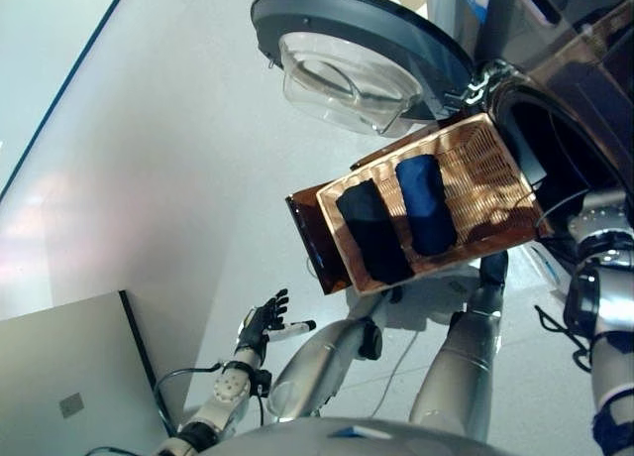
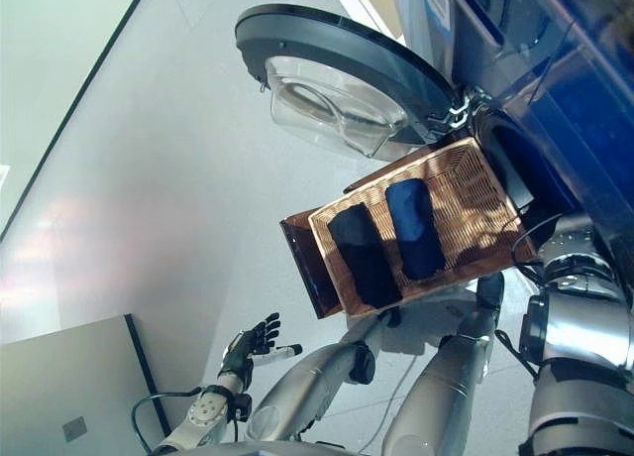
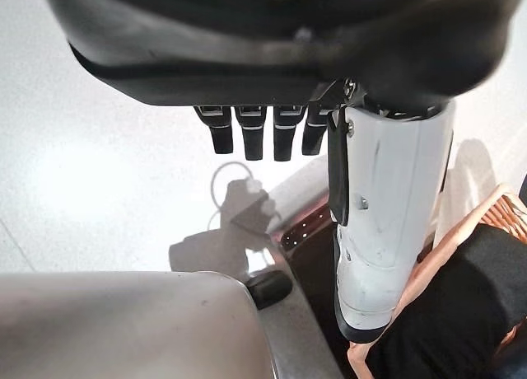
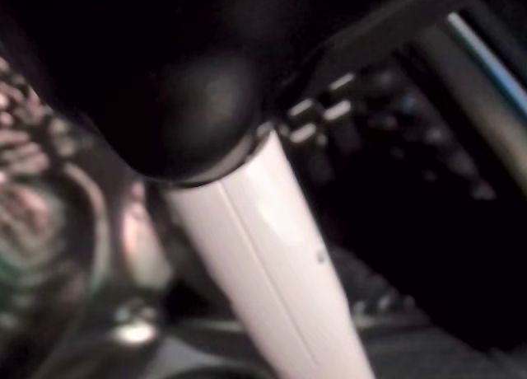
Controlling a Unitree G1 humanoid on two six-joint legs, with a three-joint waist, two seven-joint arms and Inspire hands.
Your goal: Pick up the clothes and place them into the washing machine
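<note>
Two rolled clothes lie side by side in a wicker basket [image 1: 495, 164]: a black roll [image 1: 373, 230] and a blue roll [image 1: 426, 204], just beside each other, neither held by a hand. The basket sits on a brown stand [image 1: 315, 240] in front of the washer [image 1: 584, 89], whose round door [image 1: 347, 50] is swung wide open beyond the basket. The left hand [image 1: 262, 324] hangs over the pale floor [image 1: 149, 178], well apart from the basket and nearer the robot than it, its fingers [image 3: 247, 132] straight and spread, holding nothing. The right hand [image 4: 206, 99] shows only in its own wrist view, in the dark of the washer; whether its fingers are spread or curled cannot be told. A grey box [image 1: 69, 377] stands just beside the left arm.
</note>
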